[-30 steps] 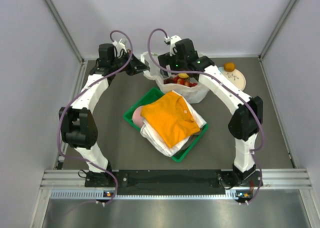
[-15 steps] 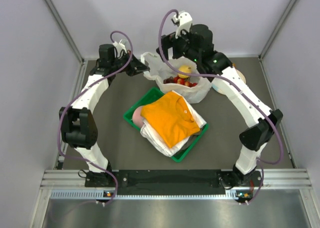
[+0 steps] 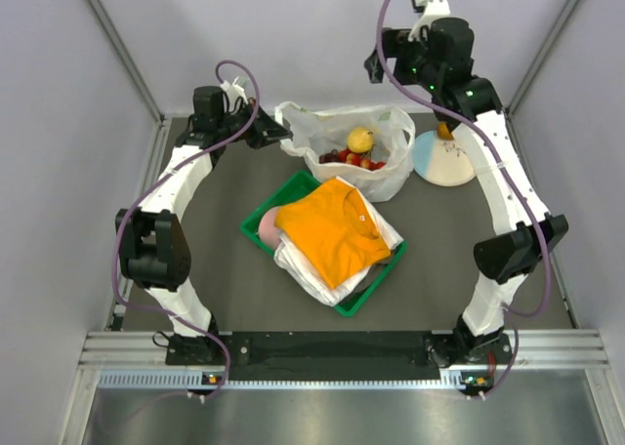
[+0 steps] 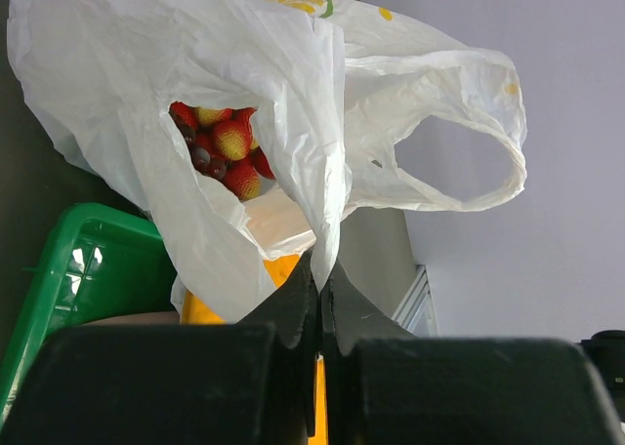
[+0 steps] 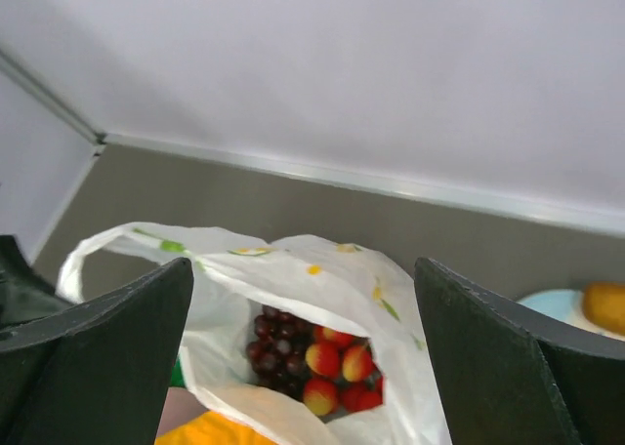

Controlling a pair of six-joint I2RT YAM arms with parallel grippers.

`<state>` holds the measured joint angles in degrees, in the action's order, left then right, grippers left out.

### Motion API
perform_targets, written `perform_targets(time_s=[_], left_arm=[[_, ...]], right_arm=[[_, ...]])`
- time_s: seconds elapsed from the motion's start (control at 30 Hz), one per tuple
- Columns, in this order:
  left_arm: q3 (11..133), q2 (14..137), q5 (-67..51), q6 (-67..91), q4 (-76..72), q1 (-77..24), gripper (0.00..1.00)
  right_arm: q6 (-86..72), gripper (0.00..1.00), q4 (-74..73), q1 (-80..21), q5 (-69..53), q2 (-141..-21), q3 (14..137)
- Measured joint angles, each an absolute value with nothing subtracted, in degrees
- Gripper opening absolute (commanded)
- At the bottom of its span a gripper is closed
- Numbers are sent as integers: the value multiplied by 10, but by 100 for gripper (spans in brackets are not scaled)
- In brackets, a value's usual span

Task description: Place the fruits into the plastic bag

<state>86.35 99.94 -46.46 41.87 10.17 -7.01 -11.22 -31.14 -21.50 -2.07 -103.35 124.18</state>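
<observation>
Closest to the arm bases there's a green tray [image 3: 368, 291] on the desk [image 3: 215, 269]. It's stacked with folded white clothes [image 3: 312, 269] with an orange shirt [image 3: 327, 230] on top, plus a pink rounded thing [image 3: 265, 228] tucked in at its left corner.

Just behind the tray sits the plastic bag [image 3: 386, 177], mouth open upward. Inside you can see a yellow pear [image 3: 360, 138], some red strawberries [image 3: 369, 162] and a bunch of dark grapes [image 3: 332, 156].

The left gripper [image 4: 320, 269] is clamped tight on the bag's left edge, with the thin film pinched between its closed fingers. One loop handle [image 4: 469, 172] hangs open beside it.

Right of the bag is a pale plate [image 3: 449, 167], and the small orange [image 3: 446, 130] sits on its far rim, so that one's outside the bag.

The right gripper [image 5: 303, 269] is up in the air over toward the back wall, pointing nearly level toward it, fingers spread wide with nothing in them.
</observation>
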Motion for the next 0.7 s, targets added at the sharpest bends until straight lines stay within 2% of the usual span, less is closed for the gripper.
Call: perform_targets(time_s=[0.4, 0.7], left_arm=[[863, 999, -464, 418, 103, -70, 0], [864, 999, -464, 416, 107, -70, 0]], right_arm=[[-173, 94, -383, -80, 26, -1039, 1219], [-189, 93, -394, -47, 48, -1109, 1178]])
